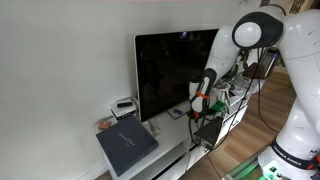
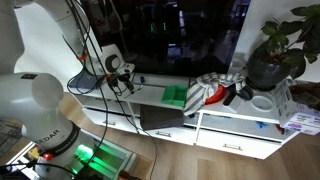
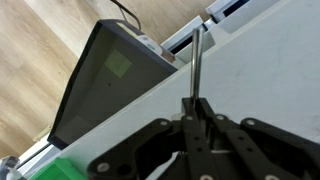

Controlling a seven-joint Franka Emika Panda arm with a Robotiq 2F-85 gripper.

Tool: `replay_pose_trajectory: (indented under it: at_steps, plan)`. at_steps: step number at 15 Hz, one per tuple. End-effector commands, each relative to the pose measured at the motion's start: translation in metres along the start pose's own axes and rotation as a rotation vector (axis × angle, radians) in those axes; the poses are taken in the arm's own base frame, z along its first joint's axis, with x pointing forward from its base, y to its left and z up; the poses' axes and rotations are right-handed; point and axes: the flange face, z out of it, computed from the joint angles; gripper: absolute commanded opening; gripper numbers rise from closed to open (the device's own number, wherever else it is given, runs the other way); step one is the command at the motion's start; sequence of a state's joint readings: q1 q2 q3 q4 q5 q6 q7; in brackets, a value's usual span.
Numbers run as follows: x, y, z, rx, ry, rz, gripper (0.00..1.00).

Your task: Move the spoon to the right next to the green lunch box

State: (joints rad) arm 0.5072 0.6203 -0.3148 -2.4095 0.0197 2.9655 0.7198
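The slim silver metal spoon (image 3: 196,65) shows only as a thin straight handle. It runs from the centre of the wrist view up toward the top edge. Its bowl is hidden among the black fingers of the Robotiq gripper (image 3: 193,108), which are pressed together on the handle's lower end. In both exterior views the spoon is too small to make out, and the gripper is a dark blur whose fingers cannot be read. The handle lies over the white cabinet top (image 3: 270,70), just beside the edge of a flat dark grey rectangular slab (image 3: 105,85) that fills the left of the frame. The small bright green rectangular lunch box (image 2: 175,95) sits low and flat at the centre of an exterior view. In the wrist view it is cut off to a green sliver (image 3: 68,170) at the bottom left corner.
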Motion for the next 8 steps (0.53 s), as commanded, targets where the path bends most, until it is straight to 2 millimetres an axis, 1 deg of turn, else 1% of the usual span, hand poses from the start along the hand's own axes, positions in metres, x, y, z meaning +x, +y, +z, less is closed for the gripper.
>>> replay_pose_trajectory:
  at_steps: [1, 3, 5, 8]
  plan:
    - [0.026, 0.050, 0.000, 0.037, 0.023, 0.046, 0.02]
    - [0.045, 0.072, 0.003, 0.042, 0.041, 0.037, 0.02]
    - [0.059, 0.089, 0.003, 0.044, 0.055, 0.026, 0.02]
    - [0.080, 0.102, 0.000, 0.066, 0.085, -0.029, 0.02]
